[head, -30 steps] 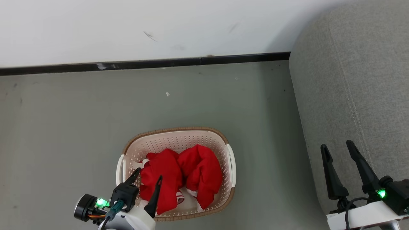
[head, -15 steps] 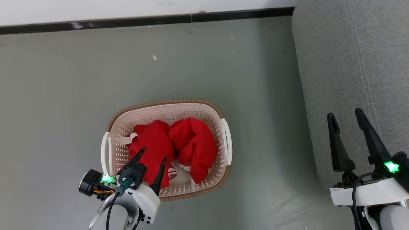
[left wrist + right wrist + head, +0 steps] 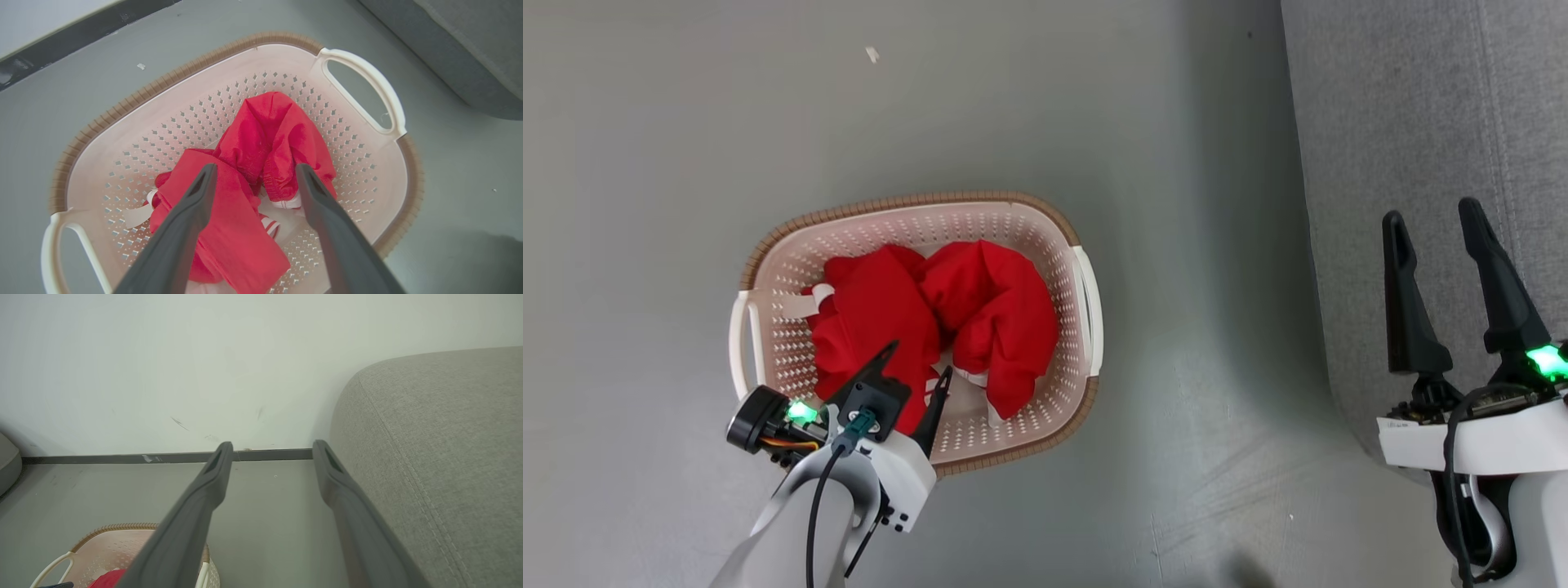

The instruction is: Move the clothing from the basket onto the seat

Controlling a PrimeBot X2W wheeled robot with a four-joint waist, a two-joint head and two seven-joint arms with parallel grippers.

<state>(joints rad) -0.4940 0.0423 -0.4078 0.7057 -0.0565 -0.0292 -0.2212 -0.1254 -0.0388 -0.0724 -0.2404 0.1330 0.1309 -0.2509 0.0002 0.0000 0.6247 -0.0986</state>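
The cream perforated basket (image 3: 915,200) with a brown rim stands on the floor at centre left. Two bright red pieces of clothing (image 3: 874,310) with white trim lie bunched side by side inside it. My left gripper (image 3: 920,359) is open over the near part of the basket. In the left wrist view its fingers (image 3: 196,204) are still well above the clothing (image 3: 269,134), with nothing between them. My right gripper (image 3: 1431,211) is open and empty beside the front edge of the grey seat (image 3: 1421,122). In the right wrist view it (image 3: 272,445) points at the wall.
Grey floor surrounds the basket (image 3: 163,77). A white wall with a dark skirting strip (image 3: 122,458) runs behind it. The seat (image 3: 429,437) rises at the right, across a wide strip of floor from the basket's right handle (image 3: 367,81). Another rounded grey shape (image 3: 6,465) sits at the far left.
The head camera has tilted down, so the wall has left its view. My left gripper has moved further in over the basket and closer to the clothing. The right gripper stays open by the seat.
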